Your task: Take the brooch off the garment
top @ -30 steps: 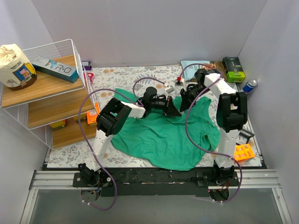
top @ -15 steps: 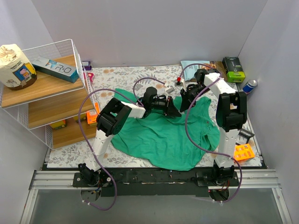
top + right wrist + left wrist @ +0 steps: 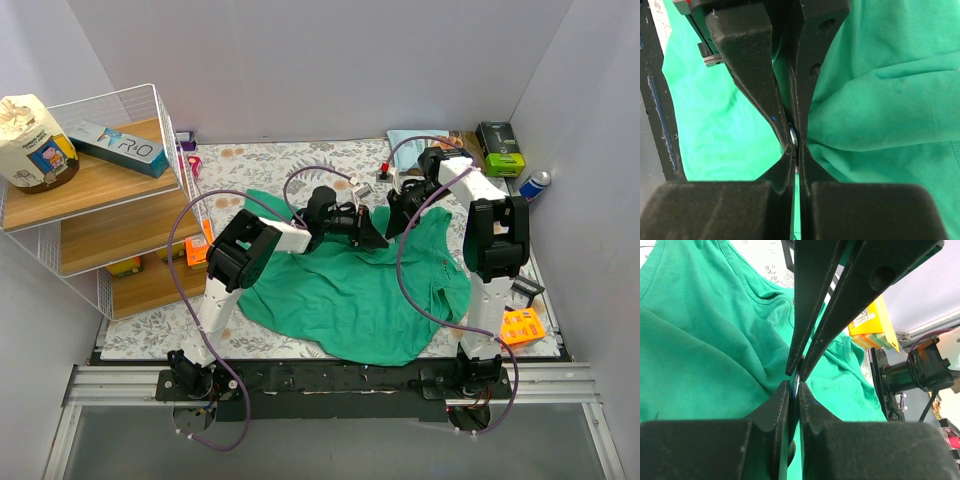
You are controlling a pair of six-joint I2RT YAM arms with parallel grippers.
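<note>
**Two pincers on one spot, and the right has just clamped**

Little has moved across the table in the last second; both arms sit in the same pose above the upper middle of the garment [image 3: 350, 300], and the cloth lies spread on the floral mat [image 3: 280, 160] with the same outline as before. The change is small and at the tips. The right gripper [image 3: 796, 152] has drawn its jaws together; in its own wrist view they are pressed onto a small greyish metal disc, which I take to be the brooch [image 3: 793, 135]. The disc is pinched right at the point where the two grippers meet nose to nose, with green cloth bunched on either side. The left gripper [image 3: 794, 386] is also all but closed, with only a thin sliver between its pads; whether that sliver is cloth or part of the pin I cannot tell.

The brooch looks not yet free; the fabric rises towards the pinch. With one side holding the pin and the other apparently bracing the spot, the task seems ready for the pull apart. A slip or a snagged thread is the risk.
</note>
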